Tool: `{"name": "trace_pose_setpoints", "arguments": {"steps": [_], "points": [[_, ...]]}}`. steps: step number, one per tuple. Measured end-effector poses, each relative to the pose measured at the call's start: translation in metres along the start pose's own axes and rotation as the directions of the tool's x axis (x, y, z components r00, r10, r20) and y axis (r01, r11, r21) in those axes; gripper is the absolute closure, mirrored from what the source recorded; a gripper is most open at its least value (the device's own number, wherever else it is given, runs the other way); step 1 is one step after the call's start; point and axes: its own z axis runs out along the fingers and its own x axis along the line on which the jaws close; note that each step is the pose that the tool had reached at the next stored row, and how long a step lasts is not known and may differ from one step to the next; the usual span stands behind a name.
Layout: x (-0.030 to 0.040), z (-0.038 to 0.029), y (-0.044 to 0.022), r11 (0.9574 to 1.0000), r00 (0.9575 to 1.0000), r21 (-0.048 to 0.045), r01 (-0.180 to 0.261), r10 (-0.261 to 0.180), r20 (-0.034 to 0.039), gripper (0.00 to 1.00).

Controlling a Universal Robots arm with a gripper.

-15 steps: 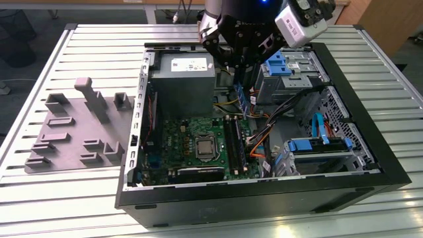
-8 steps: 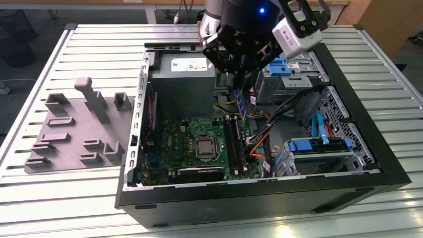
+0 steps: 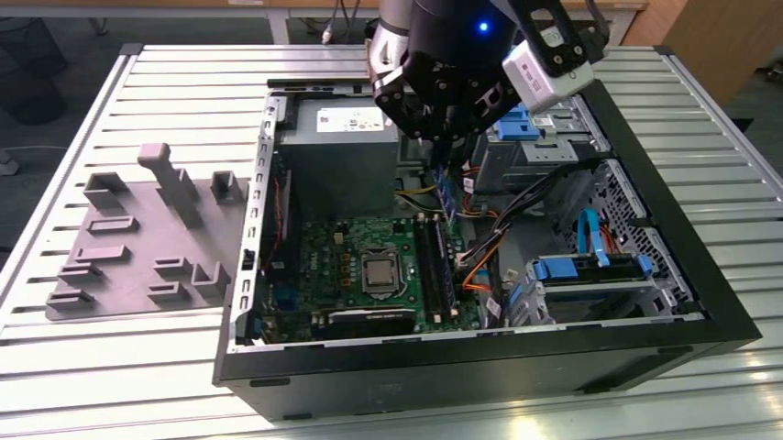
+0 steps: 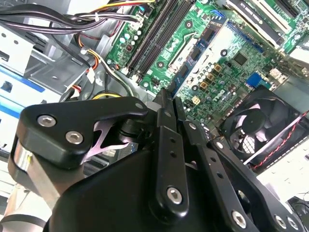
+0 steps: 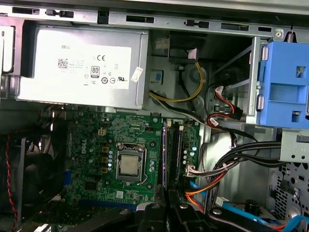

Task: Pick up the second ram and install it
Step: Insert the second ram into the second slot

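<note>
We see the second ram [image 3: 448, 194] partly hidden, a thin edge between the narrow-set fingers of the gripper [image 3: 446, 147], which clamps it above the motherboard [image 3: 367, 266] and its black slots [image 3: 431, 261].

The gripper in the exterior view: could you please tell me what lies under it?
The second ram, held in the gripper, hangs above the black slots of the motherboard; their far ends show to the left of it.

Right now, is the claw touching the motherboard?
Apart. In the exterior view the claw, gripping the second ram, hangs above the motherboard with open space between.
</note>
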Motion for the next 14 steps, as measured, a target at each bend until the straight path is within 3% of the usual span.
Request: {"name": "trace_pose_setpoints", "arguments": {"steps": [3,5,14], "points": [[0.0,0.0006,0.0,1.0,1.0,-0.0003,0.0,0.0,0.0001,0.86],[-0.0027,0.0106,-0.0001,1.0,1.0,-0.0001,-0.01,0.01,0.0,0.86],[-0.0033,0.0265,-0.0002,0.9999,0.9999,-0.0001,-0.012,0.012,-0.0001,0.86]]}}
